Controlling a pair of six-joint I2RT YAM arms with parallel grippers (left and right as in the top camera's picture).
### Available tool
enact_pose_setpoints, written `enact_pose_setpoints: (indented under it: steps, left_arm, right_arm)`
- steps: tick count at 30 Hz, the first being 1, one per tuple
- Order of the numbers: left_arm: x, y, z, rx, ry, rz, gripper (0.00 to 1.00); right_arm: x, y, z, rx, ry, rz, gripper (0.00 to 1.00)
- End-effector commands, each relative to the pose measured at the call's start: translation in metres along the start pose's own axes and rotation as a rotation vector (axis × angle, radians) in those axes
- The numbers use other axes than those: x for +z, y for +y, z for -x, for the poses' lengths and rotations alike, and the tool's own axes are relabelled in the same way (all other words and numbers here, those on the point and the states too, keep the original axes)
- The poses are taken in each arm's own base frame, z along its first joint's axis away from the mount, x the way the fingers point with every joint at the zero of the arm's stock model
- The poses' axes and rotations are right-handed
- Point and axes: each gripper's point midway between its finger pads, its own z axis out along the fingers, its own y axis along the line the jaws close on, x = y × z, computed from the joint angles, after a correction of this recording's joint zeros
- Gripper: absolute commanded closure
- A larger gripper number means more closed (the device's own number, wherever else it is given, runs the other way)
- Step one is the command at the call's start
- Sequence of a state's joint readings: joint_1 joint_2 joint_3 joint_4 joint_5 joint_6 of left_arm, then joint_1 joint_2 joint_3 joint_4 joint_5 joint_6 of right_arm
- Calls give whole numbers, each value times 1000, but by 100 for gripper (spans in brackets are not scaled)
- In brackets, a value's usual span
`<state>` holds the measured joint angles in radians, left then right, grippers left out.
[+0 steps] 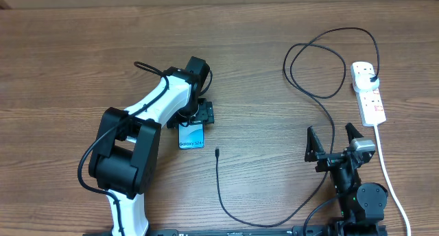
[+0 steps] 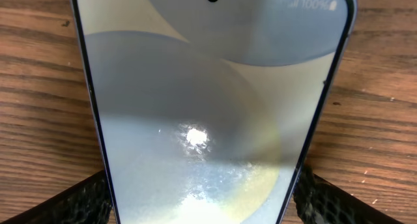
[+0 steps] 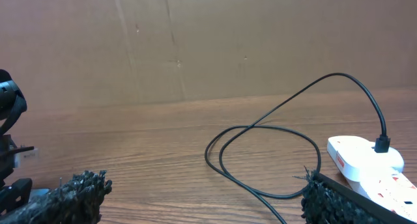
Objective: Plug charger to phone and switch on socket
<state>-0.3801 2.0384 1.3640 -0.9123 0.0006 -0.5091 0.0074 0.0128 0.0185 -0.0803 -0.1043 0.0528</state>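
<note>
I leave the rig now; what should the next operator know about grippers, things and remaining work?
Left gripper: fingers flank both sides of the phone; a grip cannot be confirmed.
Right gripper: open, empty, near the socket.
Charger: plug sits in the socket; connector tip lies loose on the table, right of the phone.
Done: plug in socket.
Left: connector into phone, then switch on socket; its switch state is unreadable.
</note>
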Motion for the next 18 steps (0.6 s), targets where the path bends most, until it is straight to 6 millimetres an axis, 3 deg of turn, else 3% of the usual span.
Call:
enact_pose_setpoints:
  steps: [1,18]
  left_arm:
    - [20,7,-14,22,50,41,10]
    - [20,7,-14,22,51,41,14]
  right_arm:
    - [0,0,-2,4,-4,-2,0]
    - [0,0,-2,4,-4,-2,0]
